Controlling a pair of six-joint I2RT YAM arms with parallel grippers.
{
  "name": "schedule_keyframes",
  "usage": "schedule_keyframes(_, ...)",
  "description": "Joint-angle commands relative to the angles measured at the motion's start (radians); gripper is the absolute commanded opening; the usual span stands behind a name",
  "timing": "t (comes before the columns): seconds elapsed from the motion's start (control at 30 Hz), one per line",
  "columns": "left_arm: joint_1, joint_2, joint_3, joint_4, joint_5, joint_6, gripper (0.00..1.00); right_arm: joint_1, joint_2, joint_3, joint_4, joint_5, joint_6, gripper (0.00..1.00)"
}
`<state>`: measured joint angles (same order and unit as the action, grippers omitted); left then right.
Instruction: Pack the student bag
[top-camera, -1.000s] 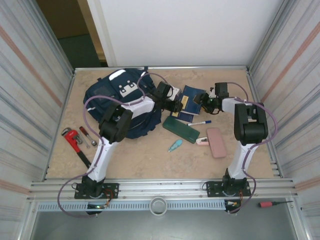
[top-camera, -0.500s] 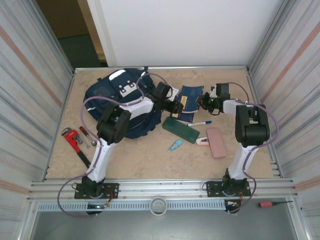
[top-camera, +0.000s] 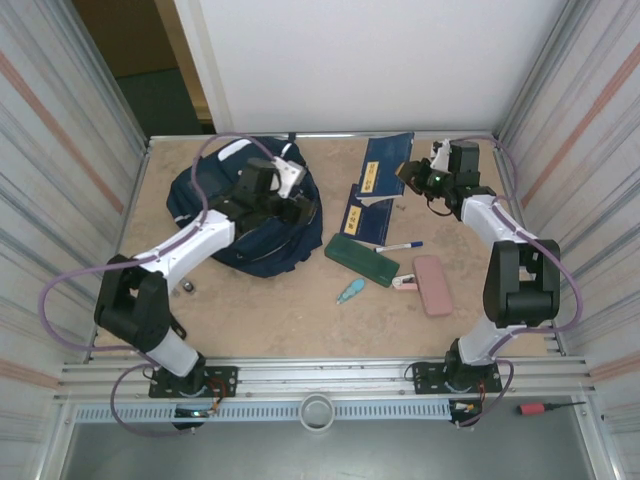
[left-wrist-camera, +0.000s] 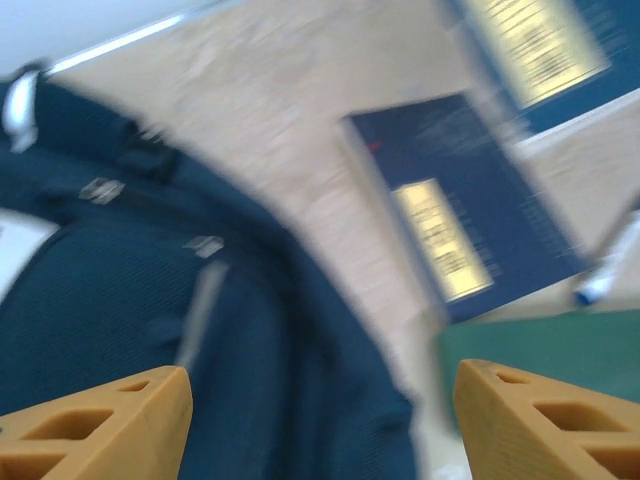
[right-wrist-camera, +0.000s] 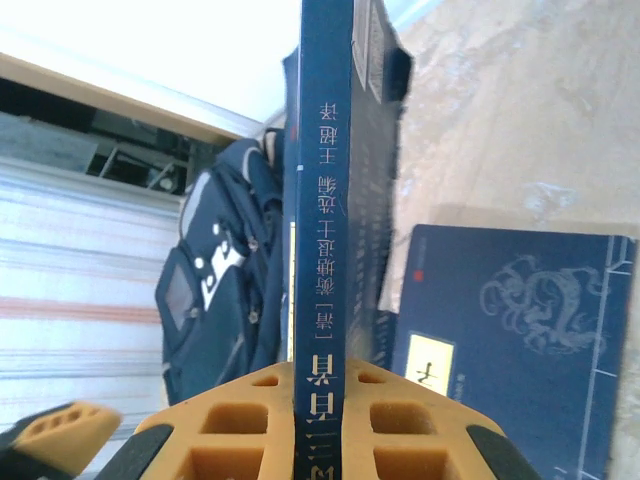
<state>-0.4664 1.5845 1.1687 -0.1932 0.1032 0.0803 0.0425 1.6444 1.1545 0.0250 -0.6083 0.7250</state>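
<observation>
The student bag (top-camera: 197, 195) is navy with white patches; right of it, the booklet (top-camera: 388, 165) is navy, yellow-labelled. The pencil case (top-camera: 361, 259) is dark green

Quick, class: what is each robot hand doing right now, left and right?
Left hand: open, holding nothing.
Right hand: closed on a navy book, gripped at its spine.

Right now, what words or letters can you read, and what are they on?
"[清] 蘅塘退士 选编 王超 译": on the spine of the upright navy book clamped in the right gripper; the bigger characters below it are cut off by the picture's bottom edge.
Yellow label on the flat navy book: cut off in the right wrist view, blurred in the left wrist view.
Patches on the student bag: too small to read.
</observation>
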Motion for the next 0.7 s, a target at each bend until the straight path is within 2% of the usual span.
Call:
schedule_keyframes(0.0,0.045,0.029,-0.036,-0.123,-0.097,0.117,0.72,0.021,-0.043,0.035,-0.033,-0.049,-0.008,0.0)
schedule_keyframes(0.1,0.062,0.064,-0.031,-0.146,-0.128,0.154,0.76,0.042,-0.066,0.047,-0.056,-0.066,-0.002,0.0)
schedule_keyframes(0.33,0.061,0.161,0.025,-0.181,-0.1,0.172,0.78,0.062,-0.099,0.057,-0.105,-0.068,-0.012,0.0)
schedule_keyframes(0.43,0.061,0.199,0.046,-0.181,-0.131,0.174,0.77,0.066,-0.104,0.046,-0.103,-0.066,-0.012,0.0)
schedule_keyframes(0.5,0.06,0.223,0.063,-0.18,-0.169,0.163,0.71,0.071,-0.106,0.042,-0.109,-0.069,-0.013,0.0)
schedule_keyframes(0.53,0.06,0.23,0.07,-0.18,-0.178,0.159,0.64,0.074,-0.108,0.042,-0.116,-0.071,-0.016,0.0)
schedule_keyframes(0.67,0.06,0.218,0.086,-0.174,-0.154,0.147,0.28,0.085,-0.133,0.041,-0.162,-0.098,-0.027,0.0)
